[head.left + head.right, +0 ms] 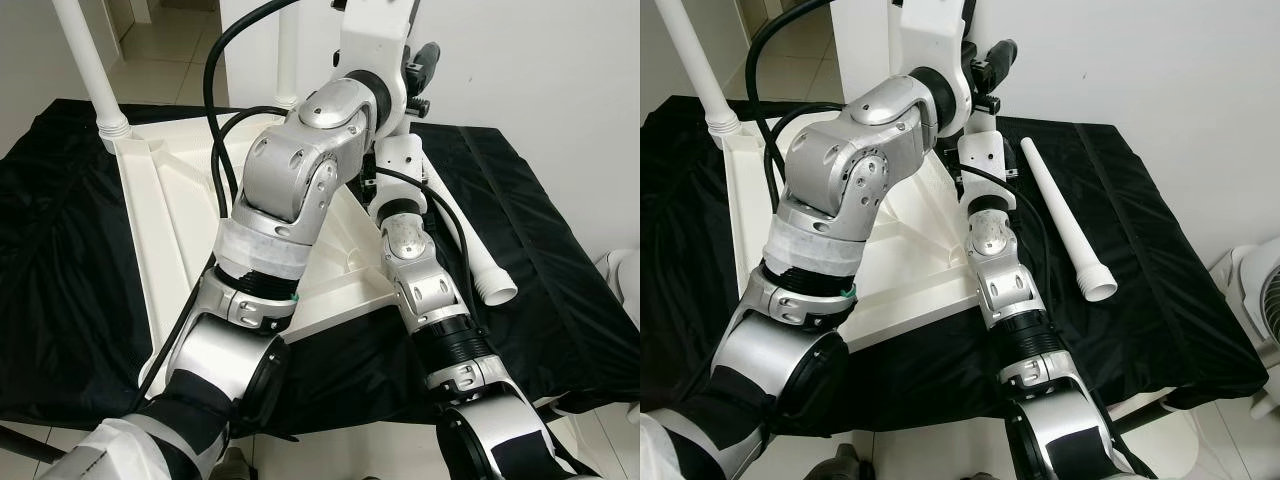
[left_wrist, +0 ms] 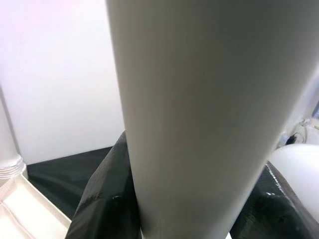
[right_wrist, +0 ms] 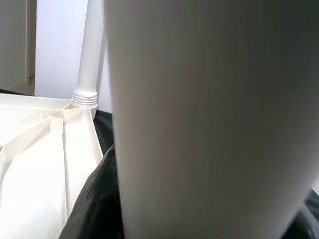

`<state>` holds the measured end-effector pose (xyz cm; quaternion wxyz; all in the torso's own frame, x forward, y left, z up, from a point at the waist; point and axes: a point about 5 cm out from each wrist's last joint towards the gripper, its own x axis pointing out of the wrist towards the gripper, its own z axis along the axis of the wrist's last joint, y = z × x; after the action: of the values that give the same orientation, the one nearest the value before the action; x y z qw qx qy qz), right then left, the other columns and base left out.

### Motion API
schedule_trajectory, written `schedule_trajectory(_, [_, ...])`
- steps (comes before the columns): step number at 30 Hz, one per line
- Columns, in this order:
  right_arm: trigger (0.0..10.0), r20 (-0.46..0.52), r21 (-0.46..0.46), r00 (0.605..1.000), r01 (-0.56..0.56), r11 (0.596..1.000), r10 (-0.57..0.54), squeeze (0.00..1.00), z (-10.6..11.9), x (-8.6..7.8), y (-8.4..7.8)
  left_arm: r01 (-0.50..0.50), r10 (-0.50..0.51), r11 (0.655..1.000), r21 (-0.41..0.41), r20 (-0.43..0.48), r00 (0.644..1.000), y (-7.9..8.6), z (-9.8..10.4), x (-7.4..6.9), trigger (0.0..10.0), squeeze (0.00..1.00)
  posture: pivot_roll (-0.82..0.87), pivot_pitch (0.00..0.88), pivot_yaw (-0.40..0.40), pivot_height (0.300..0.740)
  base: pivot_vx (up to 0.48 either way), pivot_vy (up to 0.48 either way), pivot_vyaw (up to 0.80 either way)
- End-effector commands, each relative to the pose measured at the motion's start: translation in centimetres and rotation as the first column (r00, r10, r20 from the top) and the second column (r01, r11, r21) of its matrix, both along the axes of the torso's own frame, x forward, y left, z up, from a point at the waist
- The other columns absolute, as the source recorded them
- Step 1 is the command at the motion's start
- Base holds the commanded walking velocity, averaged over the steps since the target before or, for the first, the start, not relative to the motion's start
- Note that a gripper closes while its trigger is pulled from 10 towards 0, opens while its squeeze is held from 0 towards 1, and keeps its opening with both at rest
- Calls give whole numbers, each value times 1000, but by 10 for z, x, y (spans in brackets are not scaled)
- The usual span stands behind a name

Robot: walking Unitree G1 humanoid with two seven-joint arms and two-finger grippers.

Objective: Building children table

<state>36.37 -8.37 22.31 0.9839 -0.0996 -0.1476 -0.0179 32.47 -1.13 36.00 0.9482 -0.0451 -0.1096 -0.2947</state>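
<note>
The white tabletop (image 1: 170, 220) lies upside down on a black cloth, ribs facing up. Both arms reach to its near right corner. My left gripper (image 1: 415, 70) is higher and my right gripper (image 1: 400, 150) is just below it. In each wrist view a thick white table leg (image 2: 199, 124) (image 3: 209, 124) stands very close, with black fingers (image 2: 99, 204) flanking it on both sides. Both grippers look shut on this leg. The leg's lower end and its socket are hidden behind the arms.
One leg (image 1: 90, 60) stands upright in the far left corner, another (image 1: 287, 50) at the back. A loose leg (image 1: 1065, 215) lies on the cloth to the right. A white fan-like object (image 1: 1250, 300) sits beyond the right edge. A wall is behind.
</note>
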Motion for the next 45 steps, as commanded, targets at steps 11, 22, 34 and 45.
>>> schedule_trajectory(11, [78,-29,30,999,27,999,-27,0,-3,1,-6,53,-47,998,-30,176,983,-4,16,-11,10000,0,90,8,-58,740,0,0,0])
schedule_trajectory(22, [10000,-40,59,999,32,998,-30,0,-3,2,-8,140,-130,989,-56,164,978,-8,13,-20,10000,1000,93,0,-59,740,0,0,0])
schedule_trajectory(34, [10000,-90,189,995,68,980,-52,0,-8,6,-30,83,-63,988,-131,156,986,13,0,-17,10000,0,92,0,-48,740,0,0,0])
schedule_trajectory(45, [10000,-83,219,994,-50,975,69,0,-18,-3,-47,-46,37,995,92,90,995,32,-80,-14,10000,0,97,0,-57,740,0,0,0])
